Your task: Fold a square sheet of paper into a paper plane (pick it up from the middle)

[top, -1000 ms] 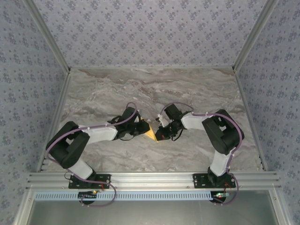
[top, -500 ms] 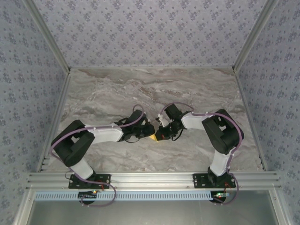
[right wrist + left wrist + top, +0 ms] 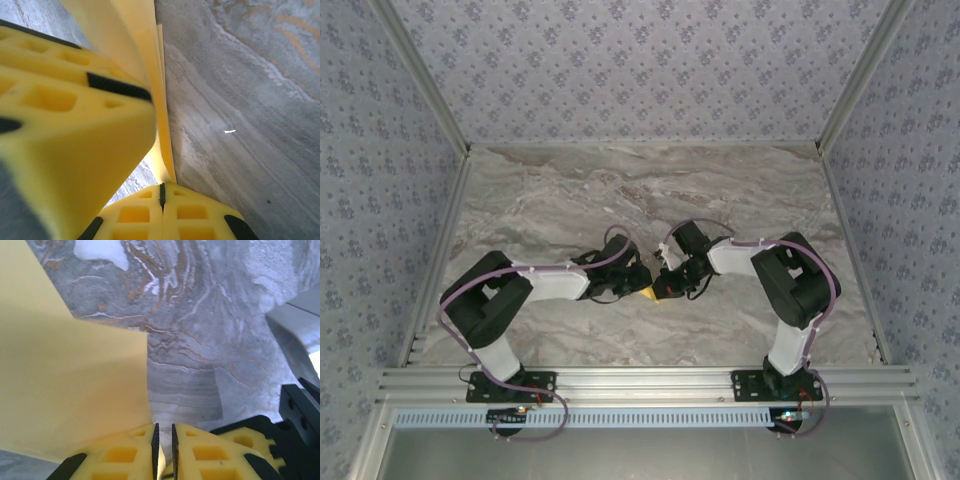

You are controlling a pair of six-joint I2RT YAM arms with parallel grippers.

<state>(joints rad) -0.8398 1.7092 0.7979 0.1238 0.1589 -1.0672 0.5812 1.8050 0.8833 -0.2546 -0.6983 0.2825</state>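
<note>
The mustard-yellow sheet of paper is partly folded and held low over the marble table, between the two grippers. My right gripper is shut on it, and folded layers of the paper rise from its closed tips. My left gripper stands open by a narrow slit, through which the table shows. A broad flap of the paper lies to its left, with its corner at the left pad's tip. In the top view the left gripper nearly touches the right gripper. One left finger looms beside the paper.
The marble table stretches bare behind and to both sides of the grippers. Patterned walls close it in at the back and sides. An aluminium rail with the arm bases runs along the near edge.
The left arm has reached right, bringing its gripper up against the right gripper and covering most of the paper in the top view. The right arm has stayed still.
</note>
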